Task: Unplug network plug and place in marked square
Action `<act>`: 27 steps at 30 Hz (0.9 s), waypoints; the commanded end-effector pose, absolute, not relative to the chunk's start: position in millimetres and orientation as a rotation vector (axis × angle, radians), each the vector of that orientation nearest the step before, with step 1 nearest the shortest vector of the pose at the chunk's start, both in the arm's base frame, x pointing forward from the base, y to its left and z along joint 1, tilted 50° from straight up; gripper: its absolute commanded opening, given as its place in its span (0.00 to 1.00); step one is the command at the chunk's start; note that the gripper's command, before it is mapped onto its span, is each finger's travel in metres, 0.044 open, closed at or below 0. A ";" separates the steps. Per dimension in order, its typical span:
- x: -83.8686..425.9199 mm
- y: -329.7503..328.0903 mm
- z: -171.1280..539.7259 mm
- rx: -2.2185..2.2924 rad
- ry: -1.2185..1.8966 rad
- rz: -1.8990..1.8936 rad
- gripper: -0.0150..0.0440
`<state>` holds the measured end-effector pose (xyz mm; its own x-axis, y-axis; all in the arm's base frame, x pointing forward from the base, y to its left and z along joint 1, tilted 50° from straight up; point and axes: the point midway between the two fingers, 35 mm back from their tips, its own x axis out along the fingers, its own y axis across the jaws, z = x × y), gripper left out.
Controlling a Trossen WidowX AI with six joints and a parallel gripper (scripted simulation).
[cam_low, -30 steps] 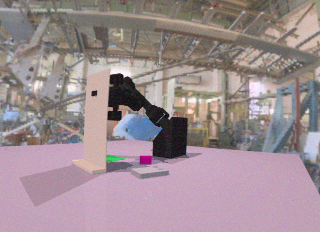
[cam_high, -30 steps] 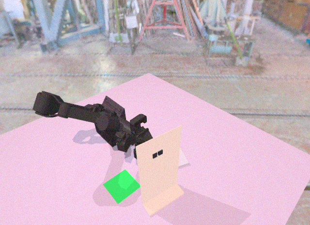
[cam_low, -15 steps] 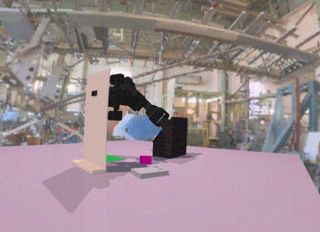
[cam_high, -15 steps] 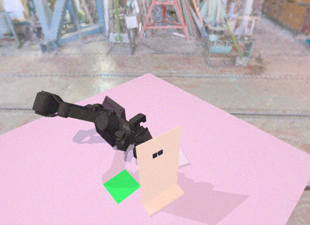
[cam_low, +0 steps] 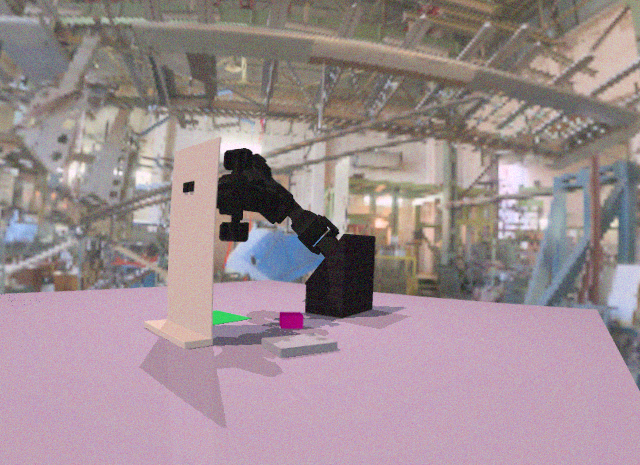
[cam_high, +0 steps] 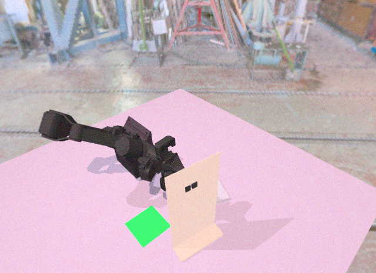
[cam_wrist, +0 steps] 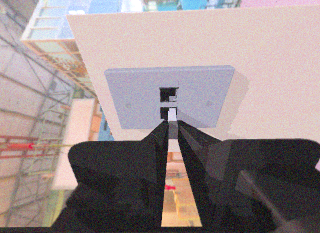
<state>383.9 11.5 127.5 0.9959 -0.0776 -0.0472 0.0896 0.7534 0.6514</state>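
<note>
The upright beige panel (cam_high: 197,212) (cam_low: 190,274) (cam_wrist: 280,48) stands on the table. Its grey-blue face plate (cam_wrist: 140,90) has two dark openings, one above the other, in the wrist view. The small grey-white plug (cam_wrist: 172,114) is at the lower opening. My gripper (cam_wrist: 172,124) is shut on the plug's rear part, its fingertips close in front of the plate. Whether the plug's front is still inside the opening, and how its tab stands, cannot be told. The panel hides the fingertips in the top view. The green marked square (cam_high: 147,226) (cam_low: 227,317) lies on the table, with no plug on it.
A magenta block (cam_low: 291,320) and a flat grey slab (cam_low: 305,347) (cam_high: 222,192) lie on the table on the arm's side of the panel. The panel's foot (cam_high: 197,242) sticks out on its far side. The arm's black base (cam_low: 356,274) stands farther back.
</note>
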 end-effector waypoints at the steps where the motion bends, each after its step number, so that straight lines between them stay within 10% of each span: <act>1: 380.5 11.8 126.4 0.707 0.019 -0.094 0.25; 27: 365.5 15.6 123.9 0.708 0.020 -0.095 0.25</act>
<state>368.4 15.4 124.9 0.9958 -0.0778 -0.0482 0.0904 0.7543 0.6503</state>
